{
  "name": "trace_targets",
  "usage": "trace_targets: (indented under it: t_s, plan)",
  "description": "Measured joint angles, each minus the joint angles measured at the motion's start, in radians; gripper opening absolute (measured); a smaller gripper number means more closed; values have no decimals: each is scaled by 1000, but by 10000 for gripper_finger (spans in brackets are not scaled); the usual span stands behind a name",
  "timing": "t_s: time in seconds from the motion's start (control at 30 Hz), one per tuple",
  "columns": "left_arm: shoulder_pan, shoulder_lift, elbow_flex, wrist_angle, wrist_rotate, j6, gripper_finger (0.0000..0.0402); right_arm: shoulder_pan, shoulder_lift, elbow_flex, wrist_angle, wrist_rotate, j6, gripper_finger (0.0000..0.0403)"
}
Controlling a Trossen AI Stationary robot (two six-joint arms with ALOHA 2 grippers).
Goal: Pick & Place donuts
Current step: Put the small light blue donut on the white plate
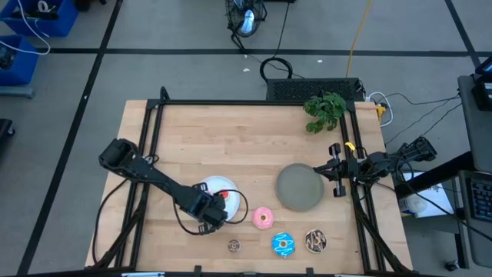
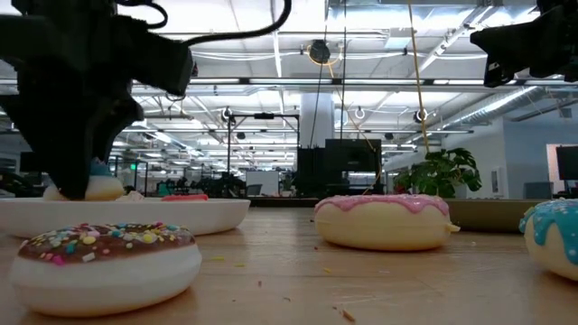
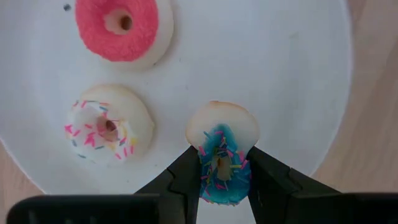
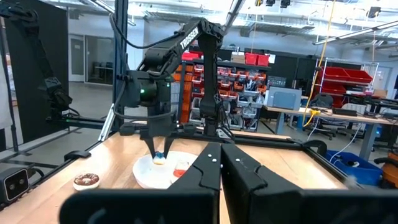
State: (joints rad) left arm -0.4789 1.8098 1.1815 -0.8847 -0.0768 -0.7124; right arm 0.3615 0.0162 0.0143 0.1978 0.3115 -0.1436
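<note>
My left gripper (image 3: 222, 153) (image 1: 207, 211) stands over the near left part of the round white plate (image 1: 228, 185), shut on a tiny blue sprinkled donut (image 3: 221, 171). A red-orange tiny donut (image 3: 118, 26) and a white sprinkled tiny donut (image 3: 109, 127) lie flat on that plate. On the table near the front edge lie a tiny brown sprinkled donut (image 1: 234, 245), a pink donut (image 1: 263, 218), a blue donut with white drizzle and a dark brown drizzled donut (image 1: 315, 241). My right gripper (image 1: 323, 169) (image 4: 219, 155) waits shut at the table's right side, beside the grey plate (image 1: 300, 187). My left gripper pinches the tiny blue donut across its ring, one finger (image 3: 189, 165) on each outer side, coming from above and pointing down. The donut is tilted, its blue iced top facing up and its cream side showing. Whether its lower edge touches the plate I cannot tell.
A green leafy plant (image 1: 324, 108) sits at the far right corner. A black frame (image 1: 254, 102) runs along the table's far and side edges. Bare wood lies across the table's middle and far half.
</note>
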Motion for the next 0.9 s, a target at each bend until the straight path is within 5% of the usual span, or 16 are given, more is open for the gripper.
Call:
trace_targets:
  t_s: [0.9]
  plan:
    - [0,-2,-15,-1,-5,-19,113,0,0,0,0,0,-1,0]
